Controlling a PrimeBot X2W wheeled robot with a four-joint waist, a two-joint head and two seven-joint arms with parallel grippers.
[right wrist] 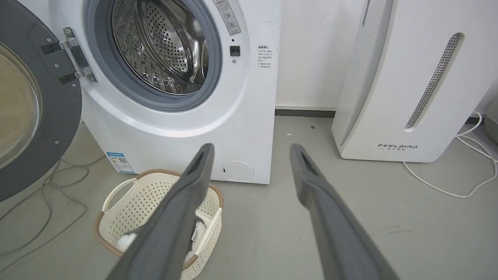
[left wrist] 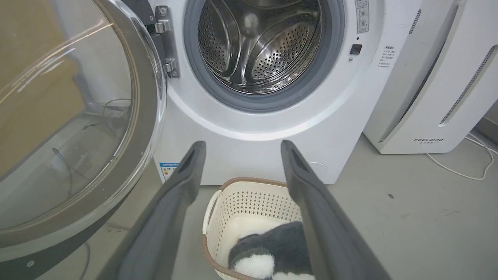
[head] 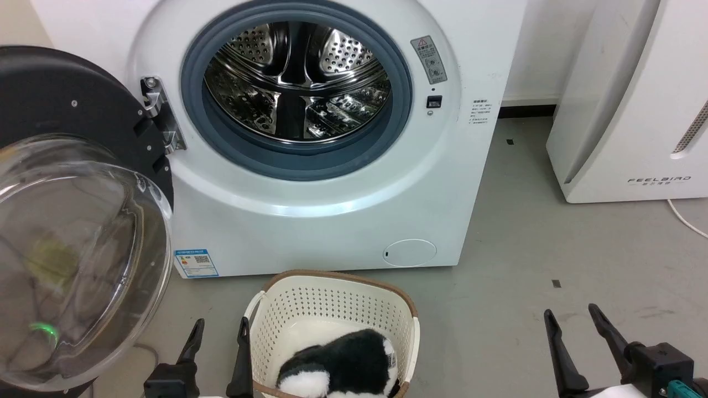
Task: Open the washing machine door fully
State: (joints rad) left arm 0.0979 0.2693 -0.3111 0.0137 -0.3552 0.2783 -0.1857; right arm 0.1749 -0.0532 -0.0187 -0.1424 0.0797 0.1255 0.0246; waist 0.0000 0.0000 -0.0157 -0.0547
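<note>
The washing machine door [head: 72,221] hangs left of the washing machine [head: 332,210], swung wide on its metal hinge [head: 160,116] at the machine's left edge, with its dark inner face and bulging glass bowl turned outward. The steel drum [head: 298,83] inside the machine lies fully exposed. In front of the machine and low to its left, the left claw [head: 221,326] is spread and holds nothing. Just in front of the machine's base sits a white basket [head: 332,304] with a black-and-white plush toy [head: 343,359] inside. In front of the machine and to its right, the right claw [head: 571,312] is likewise spread and empty. A slanted white appliance [head: 625,110] stands right of the machine.

The door looks at or near its full swing, though I cannot tell whether the hinge has reached its stop. Any last push is best made by the left claw on the dark rim, not the glass, following the hinge's arc gently and staying clear of the basket
</note>
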